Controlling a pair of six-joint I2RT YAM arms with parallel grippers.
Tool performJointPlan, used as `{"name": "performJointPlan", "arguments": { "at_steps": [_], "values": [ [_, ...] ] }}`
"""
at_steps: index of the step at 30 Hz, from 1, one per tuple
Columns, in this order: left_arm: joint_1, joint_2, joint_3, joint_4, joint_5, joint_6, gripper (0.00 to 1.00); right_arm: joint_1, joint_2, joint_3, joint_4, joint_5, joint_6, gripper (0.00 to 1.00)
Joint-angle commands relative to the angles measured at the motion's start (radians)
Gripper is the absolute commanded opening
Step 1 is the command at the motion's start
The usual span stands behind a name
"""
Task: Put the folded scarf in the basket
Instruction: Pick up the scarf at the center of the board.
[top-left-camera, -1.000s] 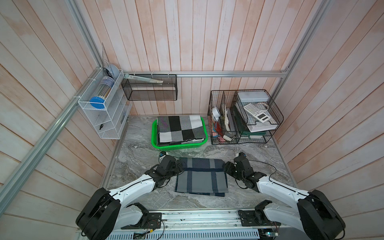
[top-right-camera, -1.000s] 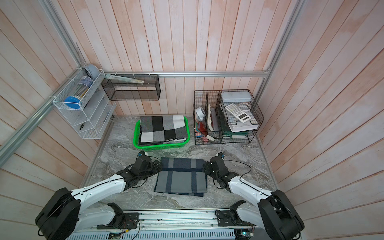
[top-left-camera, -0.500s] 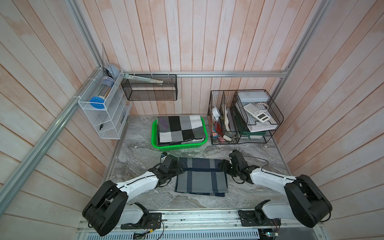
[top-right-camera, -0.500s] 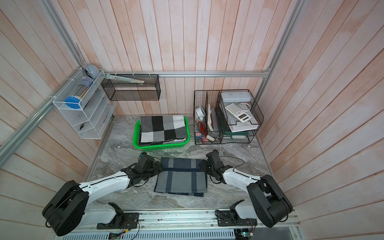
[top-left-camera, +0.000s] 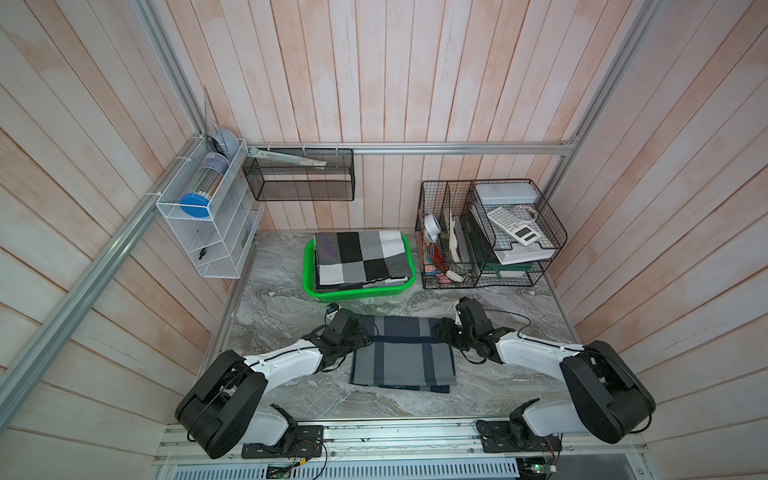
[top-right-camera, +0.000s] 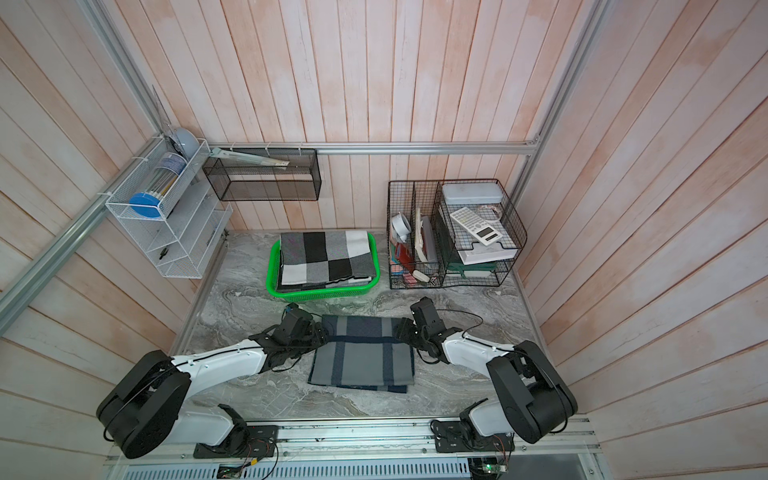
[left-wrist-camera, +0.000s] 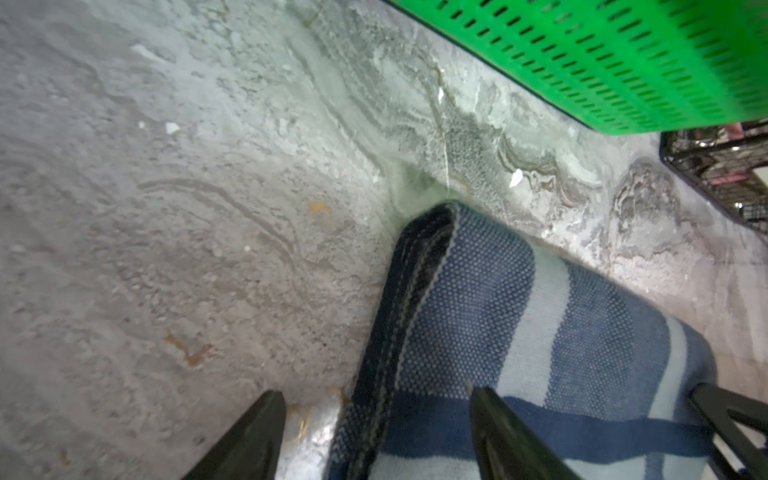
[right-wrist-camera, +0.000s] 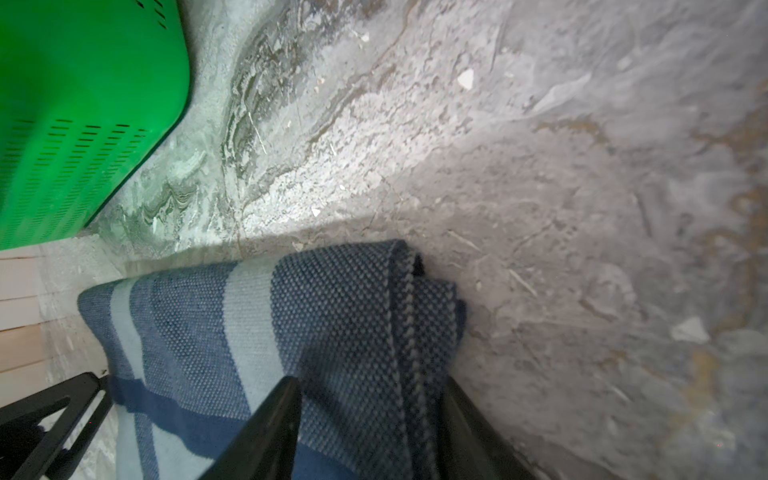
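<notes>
Astride the scarf's (top-left-camera: 401, 357) edges, left hand (left-wrist-camera: 374, 395) gapes, right hand (right-wrist-camera: 370, 382) narrower

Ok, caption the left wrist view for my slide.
Left tool straddles the edge of the folded scarf, green basket beyond.

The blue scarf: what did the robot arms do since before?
Both arms slid inward; the left tool and right tool now straddle the blue scarf at its side edges, closing a little. The scarf, green basket and checked scarf in it stayed put.
</notes>
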Motion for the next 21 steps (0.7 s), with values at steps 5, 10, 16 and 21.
{"name": "performJointPlan", "arguments": {
  "at_steps": [5, 10, 16, 21],
  "values": [
    [-0.015, 0.028, 0.005, 0.029, 0.053, 0.007, 0.62, -0.001, 0.01, -0.029, 0.001, -0.037, -0.002, 0.47],
    [-0.021, 0.023, -0.008, 0.086, 0.088, 0.008, 0.33, 0.0, 0.006, -0.029, 0.006, -0.049, -0.008, 0.32],
    [-0.023, -0.023, -0.037, 0.159, 0.117, -0.004, 0.0, 0.0, -0.059, -0.044, 0.015, -0.049, -0.025, 0.07],
    [-0.022, -0.162, -0.115, 0.254, 0.096, -0.018, 0.0, 0.0, -0.181, -0.089, 0.057, -0.047, -0.048, 0.0]
  ]
}}
